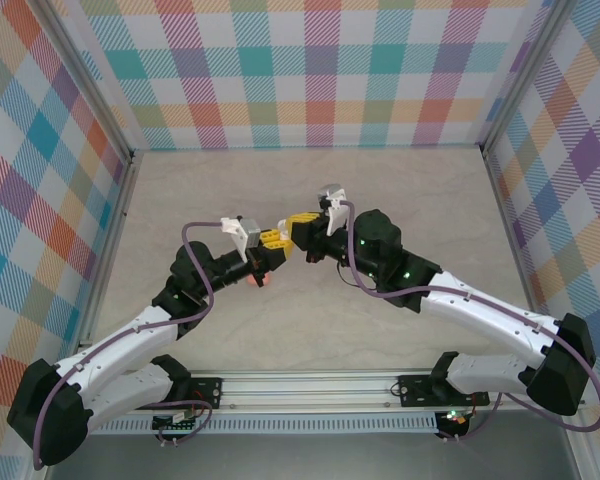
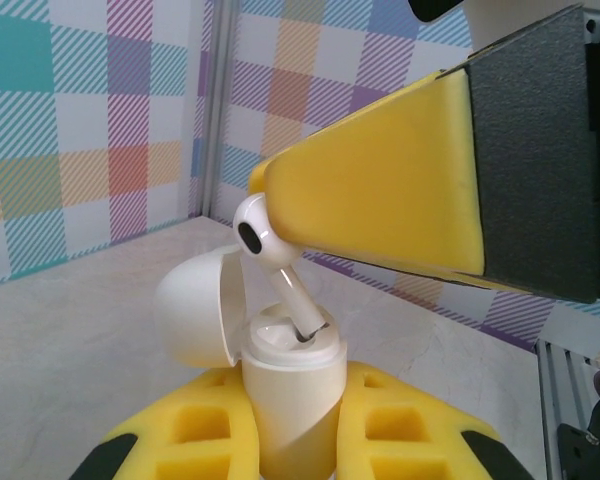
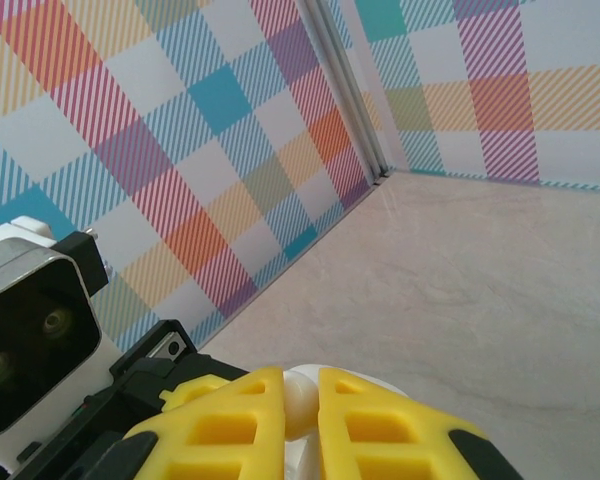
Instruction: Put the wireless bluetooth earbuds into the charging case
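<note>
We see one white earbud [image 2: 263,235] standing tilted above the charging case [image 2: 285,390], its stem reaching down into the case's open top and its rounded head leaning up and to the left. The case's lid [image 2: 195,310] is swung open to the left of the case body. The case stands upright, clamped between the yellow padded fingers of the left end effector [image 2: 288,435].

From above and to the right of the case, a yellow finger [image 2: 380,190] of the right end effector presses on the earbud's head. The left wrist view alone gives us this meeting of stem and case. In the right wrist view, the right end effector [image 3: 300,400] stands narrow, pinching a white bit between its pads. The overhead view shows both end effectors [image 1: 270,242] [image 1: 298,228] meeting mid-tabletop [image 1: 180,190], with plaid walls [image 1: 310,70] around.
</note>
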Controlling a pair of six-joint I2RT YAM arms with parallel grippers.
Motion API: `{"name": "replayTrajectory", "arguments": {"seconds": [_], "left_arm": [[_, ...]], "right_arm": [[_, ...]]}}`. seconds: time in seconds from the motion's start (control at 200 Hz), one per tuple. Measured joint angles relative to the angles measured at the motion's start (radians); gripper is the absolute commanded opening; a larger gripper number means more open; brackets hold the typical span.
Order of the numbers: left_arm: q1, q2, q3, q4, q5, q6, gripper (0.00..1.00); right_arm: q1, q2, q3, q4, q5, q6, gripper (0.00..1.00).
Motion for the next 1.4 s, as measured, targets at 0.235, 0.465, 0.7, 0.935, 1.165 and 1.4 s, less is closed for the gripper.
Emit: {"name": "replayTrajectory", "arguments": {"seconds": [0.235, 0.465, 0.7, 0.935, 1.165, 1.4], "left_arm": [[0.0, 0.0, 0.0, 0.018, -0.007, -0.011, 0.0], [-0.001, 0.0, 0.0, 0.032, -0.018, -0.018, 0.0], [-0.005, 0.0, 0.0, 0.058, -0.026, -0.031, 0.0], [-0.01, 0.0, 0.0, 0.067, -0.038, -0.038, 0.0], [-0.012, 0.0, 0.0, 0.068, -0.051, -0.041, 0.0], [-0.016, 0.014, 0.0, 0.067, -0.06, -0.045, 0.0]], "right_arm": [[0.0, -0.001, -0.016, 0.05, 0.012, 0.026, 0.13], [0.001, -0.001, -0.039, 0.109, 0.033, 0.044, 0.13], [0.001, 0.0, -0.048, 0.161, 0.049, 0.047, 0.13], [0.001, 0.018, -0.048, 0.195, 0.059, 0.043, 0.13], [0.001, 0.022, -0.068, 0.23, 0.06, 0.044, 0.13], [0.003, 0.013, -0.09, 0.253, 0.059, 0.044, 0.13]]}}
